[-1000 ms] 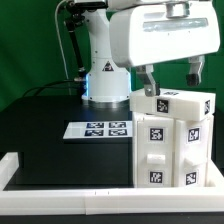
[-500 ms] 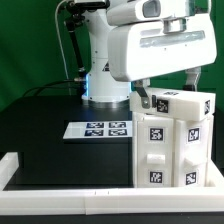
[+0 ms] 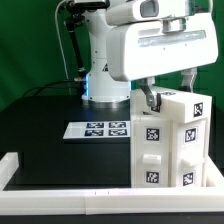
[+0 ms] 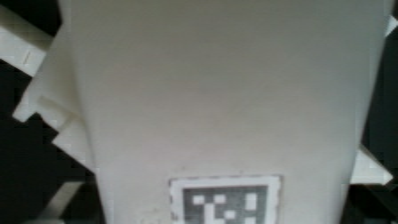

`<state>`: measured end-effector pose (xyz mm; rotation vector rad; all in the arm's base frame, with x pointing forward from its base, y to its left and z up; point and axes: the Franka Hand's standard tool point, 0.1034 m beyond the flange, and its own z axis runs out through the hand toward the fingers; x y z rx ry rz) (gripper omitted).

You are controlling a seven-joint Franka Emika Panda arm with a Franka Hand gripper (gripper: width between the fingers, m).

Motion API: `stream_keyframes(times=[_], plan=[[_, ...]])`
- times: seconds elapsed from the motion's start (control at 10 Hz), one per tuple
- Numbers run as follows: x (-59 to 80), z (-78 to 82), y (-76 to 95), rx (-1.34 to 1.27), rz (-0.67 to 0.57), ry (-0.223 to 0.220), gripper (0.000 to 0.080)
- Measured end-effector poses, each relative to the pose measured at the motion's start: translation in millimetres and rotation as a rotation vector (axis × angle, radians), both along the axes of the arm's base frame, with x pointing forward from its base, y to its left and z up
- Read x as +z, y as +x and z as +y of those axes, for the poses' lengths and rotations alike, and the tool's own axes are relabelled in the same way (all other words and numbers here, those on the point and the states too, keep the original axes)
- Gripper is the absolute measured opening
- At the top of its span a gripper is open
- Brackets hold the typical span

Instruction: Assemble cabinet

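Observation:
The white cabinet [image 3: 168, 152] stands on the black table at the exterior view's right, its front blocks marked with black-and-white tags. My gripper [image 3: 168, 92] is down on its top. One finger [image 3: 149, 98] shows at the left edge of the top panel [image 3: 180, 104]; the other is behind it. The top panel sits tilted between the fingers, and the gripper looks shut on it. In the wrist view this white panel [image 4: 196, 100] fills the frame, with one tag [image 4: 226, 201] near the edge. My fingertips show there at the bottom corners.
The marker board [image 3: 100, 129] lies flat on the table to the left of the cabinet. A low white rail [image 3: 60, 180] edges the table's front. The arm's white base [image 3: 104, 85] stands behind the board.
My gripper came down onto the cabinet's top. The top panel looks much the same: its upward-facing tag is still in view and it still sits tilted.

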<state>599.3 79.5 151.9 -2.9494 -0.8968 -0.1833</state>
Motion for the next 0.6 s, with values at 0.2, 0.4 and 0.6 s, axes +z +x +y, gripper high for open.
stream_keyframes(times=[0.2,0.4,0.6], plan=[[0.1,0.1,0.3,-0.197,0.014,0.021,0.0557],[1.3,1.9,0.8,-0.518,0.004,0.062,0.0558],[1.5,1.1,1.7,-0.686,0.01,0.084,0.0558]])
